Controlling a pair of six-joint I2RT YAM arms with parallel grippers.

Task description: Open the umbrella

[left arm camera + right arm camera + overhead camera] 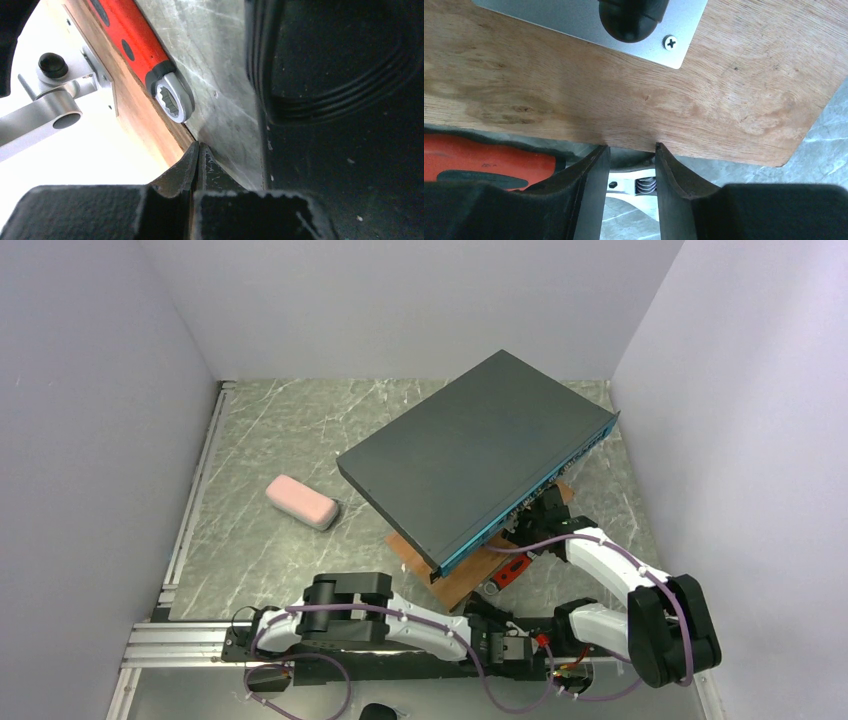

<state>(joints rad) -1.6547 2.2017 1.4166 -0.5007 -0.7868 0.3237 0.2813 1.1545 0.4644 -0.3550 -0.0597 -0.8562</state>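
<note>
The umbrella (302, 502) lies collapsed as a short pinkish roll on the marble table, left of centre, seen only from the top camera. Both grippers are far to its right, beside a wooden board. My left gripper (484, 608) (198, 145) is shut with nothing in it, its tips at the board's edge just below the ring end of a red-handled wrench (130, 40). My right gripper (545, 512) (630, 147) stands open against the board's edge, and the wrench's metal head shows through the gap beneath the fingers.
A large dark grey box (480, 455) rests tilted over the wooden board (455, 580) (574, 100) and hides part of the right gripper from above. The wrench (512, 572) lies along the board's near side. White walls close in the table on three sides.
</note>
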